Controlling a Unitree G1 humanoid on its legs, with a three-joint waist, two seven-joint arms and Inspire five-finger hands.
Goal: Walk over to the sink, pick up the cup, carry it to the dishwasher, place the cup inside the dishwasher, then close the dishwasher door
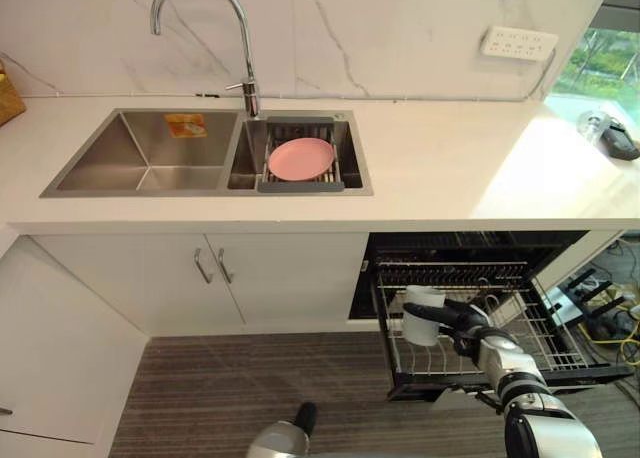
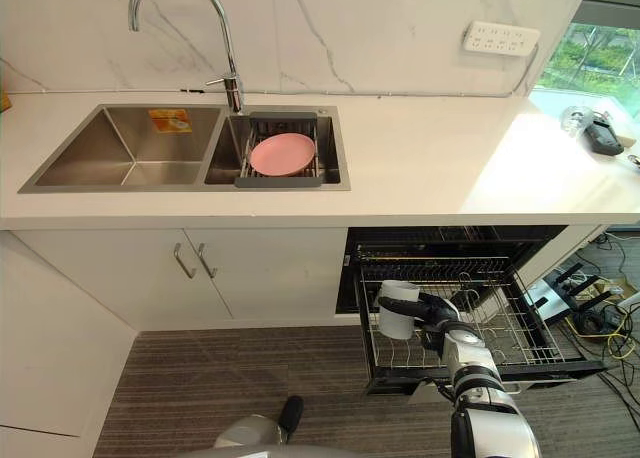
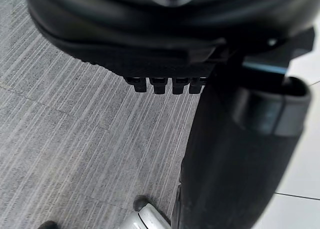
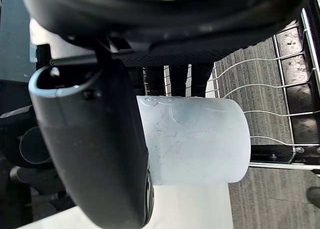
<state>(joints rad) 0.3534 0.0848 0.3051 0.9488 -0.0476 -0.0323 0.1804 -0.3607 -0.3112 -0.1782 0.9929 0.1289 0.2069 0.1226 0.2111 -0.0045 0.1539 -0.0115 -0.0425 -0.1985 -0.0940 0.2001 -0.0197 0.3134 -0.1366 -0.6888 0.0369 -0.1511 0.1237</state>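
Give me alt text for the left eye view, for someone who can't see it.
The robot's right hand holds a white cup over the pulled-out rack of an open dishwasher under a white counter. Left of it, a double sink holds a pink plate in its right basin, below a curved tap. The left hand hangs low.

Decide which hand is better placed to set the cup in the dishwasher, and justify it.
Right. The right hand grips the cup over the pulled-out dishwasher rack; the left hand hangs low over the floor, away from it.

Head stereo downward over sink (image 1: 100,158); wrists close-up
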